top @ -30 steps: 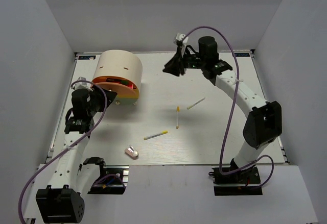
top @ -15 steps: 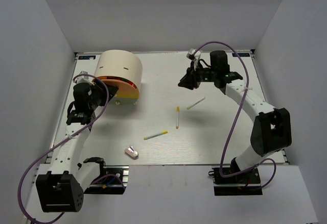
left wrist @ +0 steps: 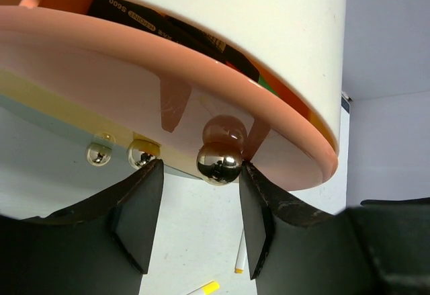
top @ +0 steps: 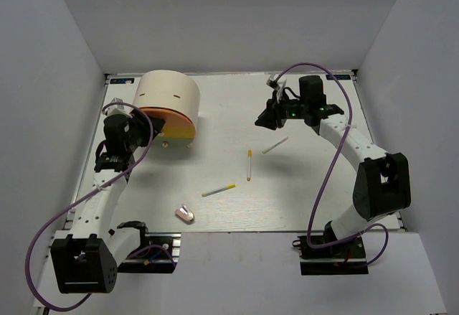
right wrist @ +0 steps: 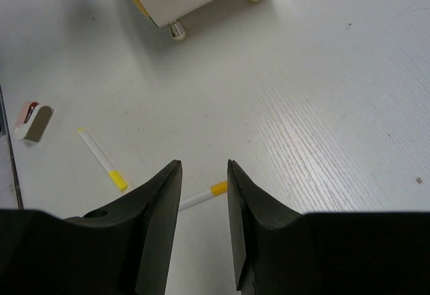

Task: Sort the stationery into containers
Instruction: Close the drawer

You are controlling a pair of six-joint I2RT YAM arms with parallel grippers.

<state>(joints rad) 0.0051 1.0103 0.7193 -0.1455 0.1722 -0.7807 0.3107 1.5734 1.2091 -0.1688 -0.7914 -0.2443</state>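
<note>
Left gripper (left wrist: 201, 165) has neared the box (left wrist: 201, 13), jaws straddling its knob (left wrist: 219, 162).

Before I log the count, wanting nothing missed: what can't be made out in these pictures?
- Cylindrical box contents, left wrist view: its cream wall hides all but dark slivers above the orange face.
- One pen, right wrist view: the right gripper has its jaws over the white end.
- Another pen, left wrist view: upper end behind a jaw.
</note>
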